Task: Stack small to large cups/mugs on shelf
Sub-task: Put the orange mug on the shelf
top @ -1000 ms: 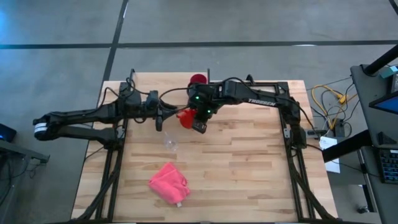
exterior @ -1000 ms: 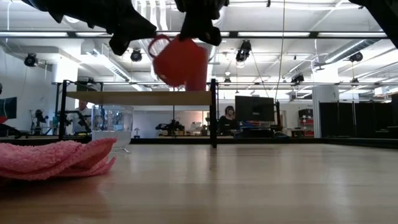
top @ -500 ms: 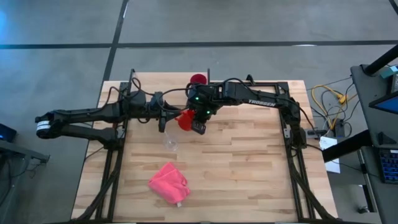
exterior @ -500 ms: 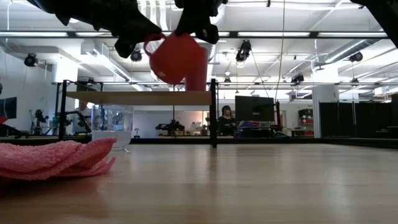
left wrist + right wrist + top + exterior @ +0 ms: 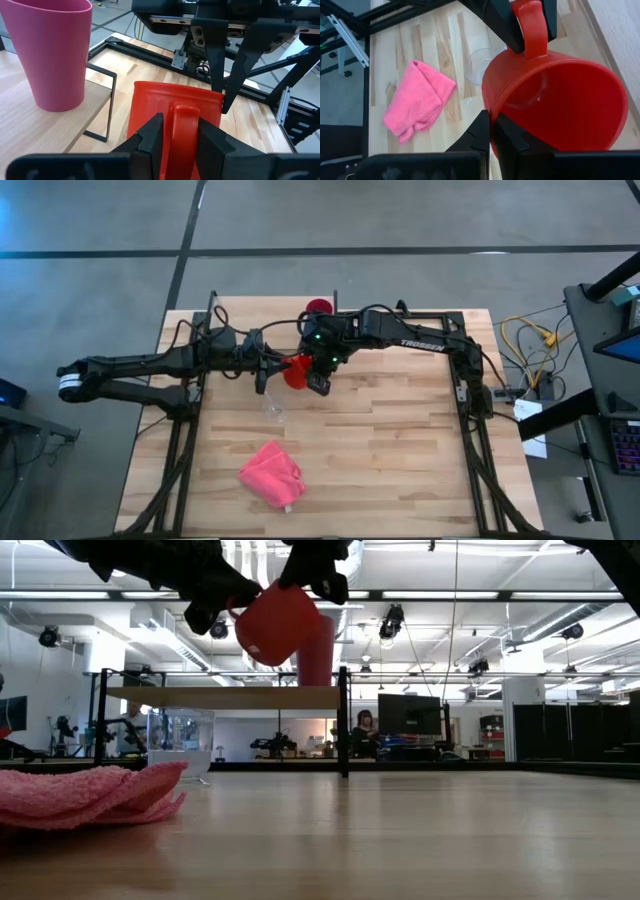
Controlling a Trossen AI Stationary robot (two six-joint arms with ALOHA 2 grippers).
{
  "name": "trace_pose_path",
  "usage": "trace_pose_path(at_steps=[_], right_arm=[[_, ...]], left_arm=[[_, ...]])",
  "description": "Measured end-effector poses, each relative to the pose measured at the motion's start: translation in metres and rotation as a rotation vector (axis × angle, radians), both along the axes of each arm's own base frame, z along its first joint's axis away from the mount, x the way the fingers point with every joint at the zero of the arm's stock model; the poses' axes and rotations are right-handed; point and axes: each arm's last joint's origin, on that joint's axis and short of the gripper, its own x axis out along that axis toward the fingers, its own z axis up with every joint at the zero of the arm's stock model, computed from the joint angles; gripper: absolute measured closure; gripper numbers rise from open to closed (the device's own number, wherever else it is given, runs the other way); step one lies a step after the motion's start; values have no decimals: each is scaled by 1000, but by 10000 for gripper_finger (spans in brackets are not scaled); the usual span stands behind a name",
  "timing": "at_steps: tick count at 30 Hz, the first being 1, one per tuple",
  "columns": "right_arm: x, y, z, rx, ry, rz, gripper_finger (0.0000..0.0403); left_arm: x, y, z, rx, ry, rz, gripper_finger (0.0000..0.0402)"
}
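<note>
The red-orange mug (image 5: 293, 370) is in the air above the table's middle, tipped on its side, held by my right gripper (image 5: 492, 122). My left gripper (image 5: 180, 120) is open, one finger on either side of the mug's handle (image 5: 185, 125). The magenta tumbler (image 5: 318, 307) stands upright on the shelf's wooden board (image 5: 225, 697), also seen from the left wrist as the tumbler (image 5: 52, 50). The clear cup (image 5: 274, 412) stands on the tabletop below the mug. My right gripper pinches the mug's rim (image 5: 492, 107), one finger inside the mug and one outside, about a quarter of the way round from the handle. It comes slanting down from the table's right. The mug is lifted clear and tipped, handle toward my left arm. My left gripper has the handle between its fingers (image 5: 210, 140); whether they touch it I cannot tell.
A crumpled pink cloth (image 5: 272, 473) lies on the near part of the tabletop, left of centre. The shelf's black uprights (image 5: 344, 720) stand near the far edge. Black frame rails (image 5: 460, 380) run along the table's left and right sides.
My left gripper has barely moved; its fingers flank the mug's handle. My right gripper has tipped the mug further, so the handle has swung up and toward my left arm.
</note>
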Motion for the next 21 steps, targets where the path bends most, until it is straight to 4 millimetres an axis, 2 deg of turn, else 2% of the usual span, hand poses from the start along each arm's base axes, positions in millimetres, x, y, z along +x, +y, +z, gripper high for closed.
trace_pose_path(at_steps=[21], right_arm=[[-2,1,-3,4,37,2,394]], left_arm=[[0,0,0,-3,-2,5,327]])
